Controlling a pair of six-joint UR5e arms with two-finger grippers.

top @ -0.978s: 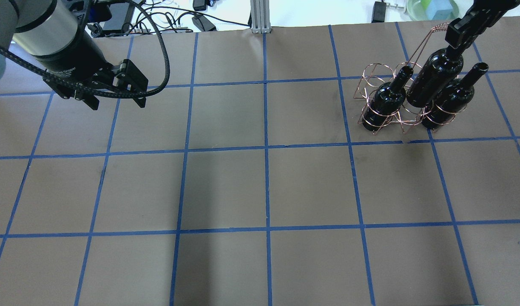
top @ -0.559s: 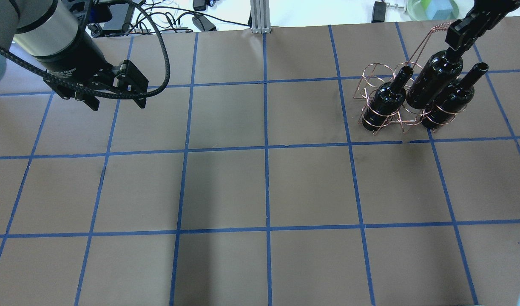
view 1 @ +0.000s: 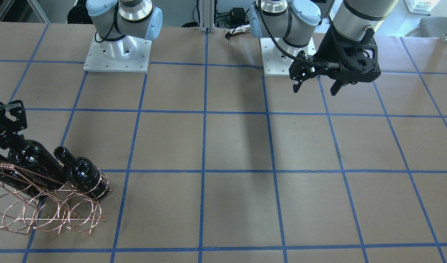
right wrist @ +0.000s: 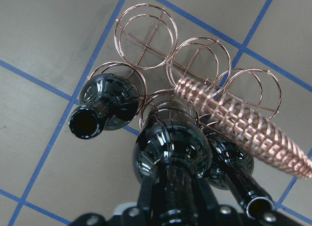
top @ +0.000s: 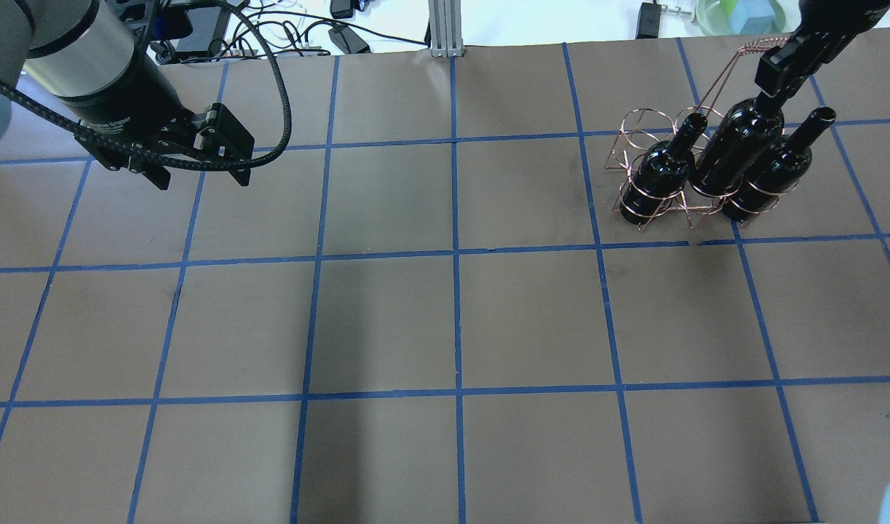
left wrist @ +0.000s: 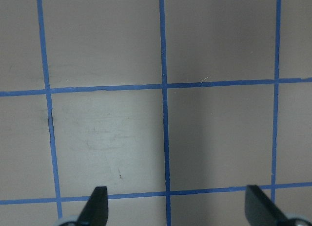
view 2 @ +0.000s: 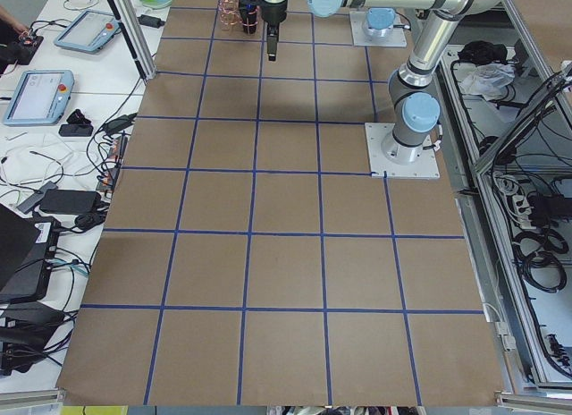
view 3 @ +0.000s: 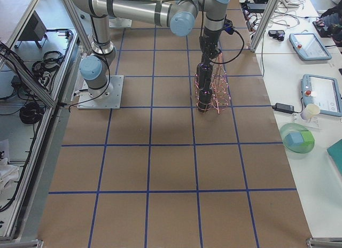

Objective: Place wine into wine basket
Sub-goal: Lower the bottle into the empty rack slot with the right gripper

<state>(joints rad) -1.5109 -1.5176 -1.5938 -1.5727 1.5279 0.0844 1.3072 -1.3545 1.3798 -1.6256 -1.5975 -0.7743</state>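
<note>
Your right gripper [right wrist: 170,202] has its fingers clamped on the neck of the wine [top: 736,145], which stands upright. The bottle's lower body sits inside the middle loop of the wine basket [view 1: 62,219], in the row nearest the robot. You cannot tell whether its base touches the table [top: 445,320]. Two other bottles [top: 659,171] [top: 768,171] fill the loops on either side, touching it or nearly so. The basket stands near the table's far right corner, its coiled handle [right wrist: 243,128] leaning beside the held bottle. Your left gripper [top: 201,177] hangs above the table's left side, fingers wide apart, holding nothing.
</note>
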